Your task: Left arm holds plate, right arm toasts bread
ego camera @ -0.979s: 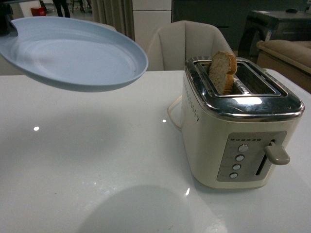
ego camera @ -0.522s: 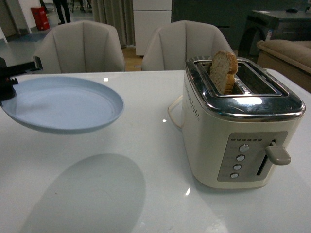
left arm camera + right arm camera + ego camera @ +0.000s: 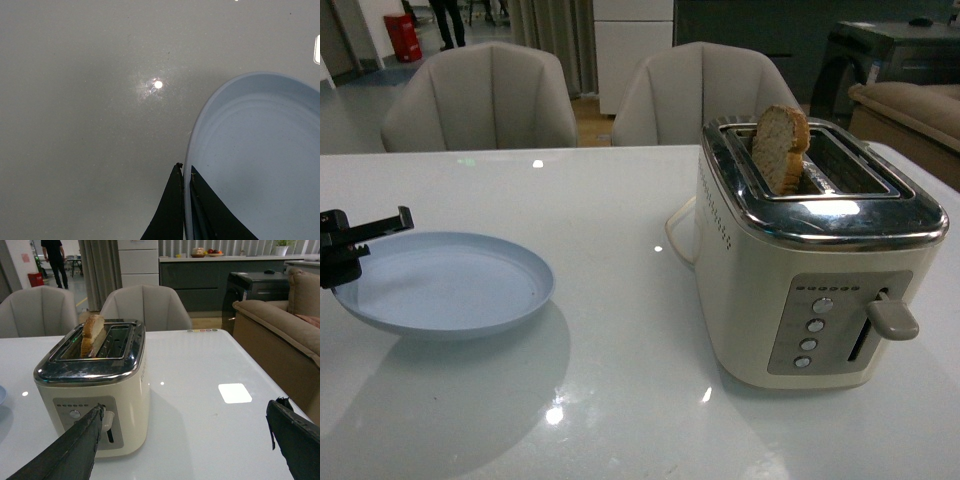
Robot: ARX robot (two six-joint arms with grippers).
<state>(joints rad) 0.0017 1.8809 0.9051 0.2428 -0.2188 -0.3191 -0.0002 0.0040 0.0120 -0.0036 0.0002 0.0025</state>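
Front view, nearest first: white glossy table (image 3: 620, 420) with ceiling-light glints. Cream toaster (image 3: 820, 250) stands on the right part of the table, control end toward the camera; four round buttons on the panel, lever (image 3: 890, 318) beside them at the top of its slot. The plate (image 3: 525, 295) hangs low at the left part of the table, well apart from the toaster, level, with its shadow close under it; it hangs above the table, not touching it. The left arm (image 3: 342, 248) has the plate by its left rim. Left wrist view confirms: the left arm's jaws are pressed together on the rim, one blade under and one over the edge; plate is bare. The bread (image 3: 780, 148) stands upright in the toaster's left slot, rounded end up, top half above the chrome, leaning slightly. The other slot holds nothing. Right wrist view: the right arm (image 3: 186, 410) has its jaws spread wide, gripping nothing, facing the toaster's control end. Farther back: two pale chairs (image 3: 480, 95) at the table's far edge; sofa (image 3: 270, 325) off to the right.
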